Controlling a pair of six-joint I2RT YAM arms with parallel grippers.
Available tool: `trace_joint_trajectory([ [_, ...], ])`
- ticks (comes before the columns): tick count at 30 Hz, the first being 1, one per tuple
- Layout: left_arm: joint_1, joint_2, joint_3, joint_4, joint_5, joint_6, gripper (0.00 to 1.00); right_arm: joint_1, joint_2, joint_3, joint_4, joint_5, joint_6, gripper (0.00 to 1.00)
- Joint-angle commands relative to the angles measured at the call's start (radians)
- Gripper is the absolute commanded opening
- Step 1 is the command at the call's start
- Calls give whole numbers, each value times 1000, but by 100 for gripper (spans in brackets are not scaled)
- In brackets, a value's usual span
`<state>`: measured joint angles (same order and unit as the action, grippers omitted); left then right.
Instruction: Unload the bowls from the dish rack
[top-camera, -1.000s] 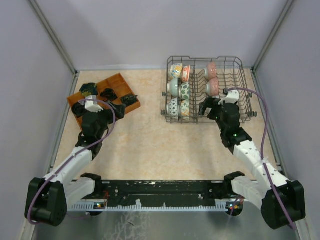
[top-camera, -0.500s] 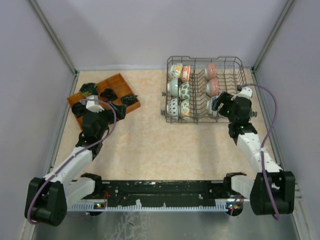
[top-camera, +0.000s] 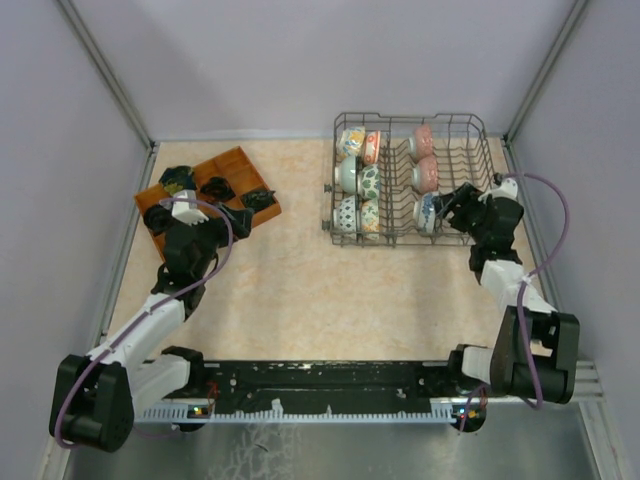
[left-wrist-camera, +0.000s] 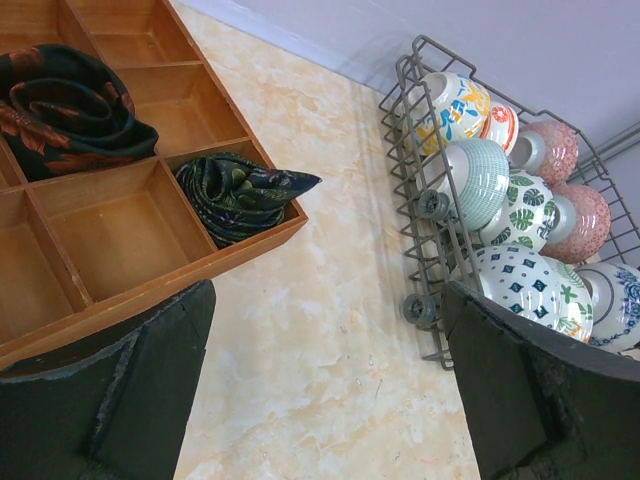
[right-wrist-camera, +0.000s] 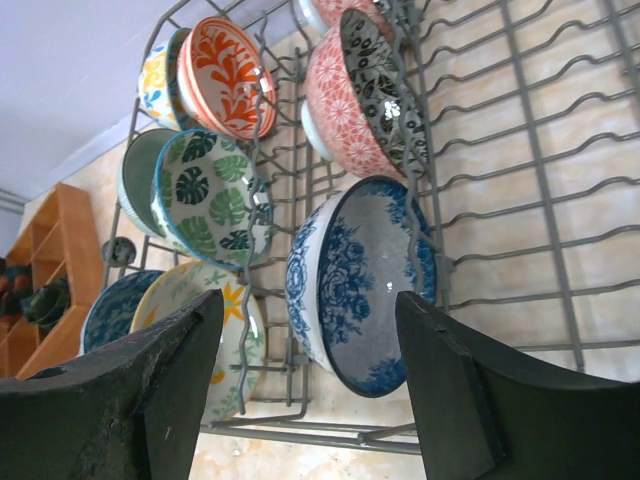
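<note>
Hovering with its fingers spread and holding nothing, the right tool (right-wrist-camera: 310, 330) frames the blue-white floral bowl (right-wrist-camera: 365, 285), which stands on edge just ahead of it in the dish rack (top-camera: 408, 116). A wavy tine crosses the bowl's mouth (a likely snag), so closing here could pinch wire together with rim and jam the lift. Glazed ceramic may also slip. A skewed approach could knock the pink bowl (right-wrist-camera: 345, 100) beyond or the green leaf bowl (right-wrist-camera: 215, 195) to the tool's left. The left tool (left-wrist-camera: 325, 380), also spread, hangs over the wooden tray (left-wrist-camera: 120, 240).

White arm links (top-camera: 150, 318), black joints (top-camera: 92, 398), purple cables (top-camera: 564, 214); fingers (right-wrist-camera: 150, 400) matte black, wedge-shaped.
</note>
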<state>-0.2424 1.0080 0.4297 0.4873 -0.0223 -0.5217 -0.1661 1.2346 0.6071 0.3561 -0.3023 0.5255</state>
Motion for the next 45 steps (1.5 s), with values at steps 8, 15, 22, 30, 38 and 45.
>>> trace_joint_trajectory([
  [8, -6, 10, 16, 19, 14, 6, 99, -22, 43, -21, 151, -118, 34, 66],
  [15, -6, 13, 13, 25, 16, 2, 99, -38, 131, -15, 227, -193, 78, 57],
  [22, -6, 19, 9, 34, 16, -4, 99, -42, 209, 1, 284, -233, 101, 48],
  [30, -6, 49, 14, 54, 22, -9, 99, -62, 307, 2, 424, -314, 169, 38],
  [38, -6, 70, 18, 62, 21, -9, 99, -81, 373, 7, 519, -376, 203, 34],
  [45, -6, 72, 17, 63, 24, -12, 99, -82, 388, 4, 548, -392, 194, 24],
])
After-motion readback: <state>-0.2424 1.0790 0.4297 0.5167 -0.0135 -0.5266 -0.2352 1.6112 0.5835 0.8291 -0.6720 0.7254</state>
